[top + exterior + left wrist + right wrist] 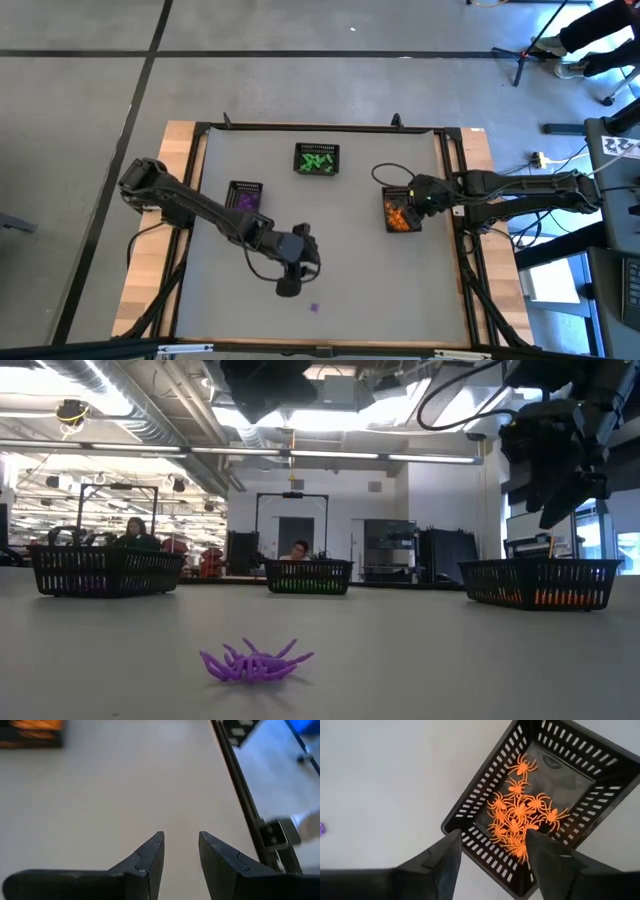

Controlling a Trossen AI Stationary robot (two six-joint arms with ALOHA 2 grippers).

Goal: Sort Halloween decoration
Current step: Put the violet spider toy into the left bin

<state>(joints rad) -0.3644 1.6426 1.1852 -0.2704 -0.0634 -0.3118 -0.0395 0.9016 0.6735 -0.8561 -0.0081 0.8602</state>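
Note:
One purple spider trinket (252, 660) lies on its back on the table near the front edge (314, 307). My left gripper (289, 286) hovers just beyond it, open, with nothing between its fingers (180, 839). My right gripper (492, 837) hangs open above the black mesh basket (400, 212) at the table's right, which holds several orange spiders (517, 817). The gripper shows dark above that basket in the low view (565, 480). Its fingers carry nothing.
A black basket with purple pieces (245, 196) stands at centre left and another with green pieces (317, 160) at the far middle. The table's black frame rail (240, 785) runs along the right edge. Two people sit in the room beyond the table (135, 532).

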